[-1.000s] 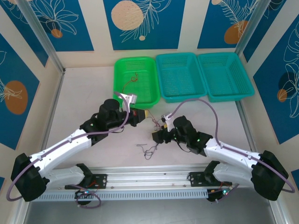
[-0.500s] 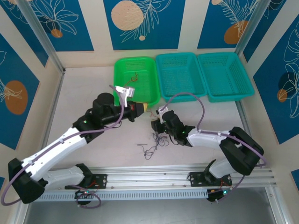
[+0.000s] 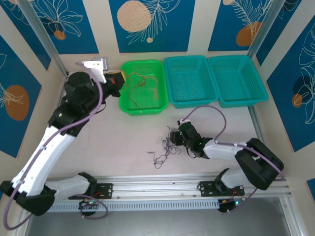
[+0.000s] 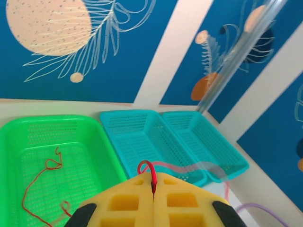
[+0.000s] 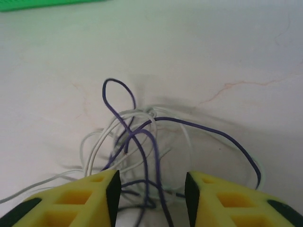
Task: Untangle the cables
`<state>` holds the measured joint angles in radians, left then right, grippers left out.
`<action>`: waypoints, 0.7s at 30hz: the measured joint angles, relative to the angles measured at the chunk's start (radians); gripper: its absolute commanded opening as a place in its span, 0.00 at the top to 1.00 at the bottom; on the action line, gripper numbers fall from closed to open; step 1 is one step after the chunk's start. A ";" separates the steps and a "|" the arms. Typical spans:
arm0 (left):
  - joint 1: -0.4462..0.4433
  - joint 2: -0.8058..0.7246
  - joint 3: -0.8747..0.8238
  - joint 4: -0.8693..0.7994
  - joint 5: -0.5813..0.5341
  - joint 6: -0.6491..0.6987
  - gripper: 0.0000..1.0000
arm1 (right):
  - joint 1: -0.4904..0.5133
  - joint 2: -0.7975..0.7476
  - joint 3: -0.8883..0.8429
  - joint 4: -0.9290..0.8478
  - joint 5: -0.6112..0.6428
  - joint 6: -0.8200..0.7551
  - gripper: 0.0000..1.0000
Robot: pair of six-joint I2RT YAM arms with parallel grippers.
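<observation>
Near the front, a little bunch of purple and white cables (image 3: 165, 146) lies on the table (image 3: 123, 132). The right gripper (image 3: 173, 137) is down low, just right of the bunch. Its two fingers are apart, with some wires lying between them. Farther back on the left, the left gripper (image 3: 117, 81) is up high beside the green basket (image 3: 129, 105). It is closed tight on a red cable (image 4: 147, 166). More red wire lies in that basket. Two blue baskets (image 3: 192, 81) sit to its right.

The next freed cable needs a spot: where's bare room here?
Both teal baskets are empty. Bare table lies between the left arm and the cable clump, and between the right arm and the teal baskets. Crowded: the clump at the right tool, the green basket with red cable.
</observation>
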<state>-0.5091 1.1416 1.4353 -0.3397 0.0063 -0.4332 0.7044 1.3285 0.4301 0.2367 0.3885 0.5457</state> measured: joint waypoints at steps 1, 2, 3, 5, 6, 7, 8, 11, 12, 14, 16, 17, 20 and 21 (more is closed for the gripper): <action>0.020 0.030 0.012 0.000 0.013 0.000 1.00 | 0.000 -0.034 -0.003 -0.011 -0.011 -0.007 0.33; 0.041 0.062 0.028 -0.003 0.024 -0.001 1.00 | 0.001 -0.084 -0.008 -0.024 -0.025 -0.010 0.28; 0.063 0.098 0.049 -0.005 0.039 -0.001 1.00 | 0.001 -0.137 -0.008 -0.043 -0.039 -0.013 0.25; 0.097 0.164 0.087 -0.001 0.064 -0.001 1.00 | 0.001 -0.243 -0.007 -0.076 -0.064 -0.021 0.18; 0.110 0.192 0.102 0.004 0.076 -0.001 1.00 | 0.000 -0.306 -0.007 -0.097 -0.077 -0.023 0.17; 0.121 0.219 0.113 0.011 0.086 -0.001 1.00 | -0.002 -0.358 -0.006 -0.116 -0.085 -0.026 0.16; 0.129 0.244 0.122 0.021 0.098 -0.002 1.00 | -0.006 -0.416 -0.004 -0.139 -0.096 -0.024 0.15; 0.143 0.325 0.139 0.062 0.127 -0.003 1.00 | -0.024 -0.554 0.014 -0.214 -0.123 -0.024 0.15; 0.145 0.357 0.147 0.073 0.135 -0.005 1.00 | -0.028 -0.592 0.023 -0.239 -0.131 -0.024 0.15; 0.148 0.422 0.166 0.092 0.147 -0.005 1.00 | -0.036 -0.652 0.040 -0.280 -0.137 -0.023 0.15; 0.149 0.492 0.190 0.111 0.151 -0.005 1.00 | -0.040 -0.697 0.058 -0.321 -0.143 -0.023 0.15; 0.150 0.533 0.203 0.120 0.151 -0.005 1.00 | -0.040 -0.711 0.066 -0.340 -0.147 -0.022 0.15; 0.152 0.633 0.243 0.131 0.147 -0.002 1.00 | -0.045 -0.734 0.084 -0.391 -0.155 -0.017 0.15; 0.152 0.665 0.257 0.131 0.142 -0.002 1.00 | -0.045 -0.737 0.088 -0.409 -0.158 -0.014 0.15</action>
<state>-0.3569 1.8069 1.6924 -0.2085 0.1482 -0.4347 0.6590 0.5919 0.5179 -0.1726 0.2310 0.5316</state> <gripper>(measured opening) 0.043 0.852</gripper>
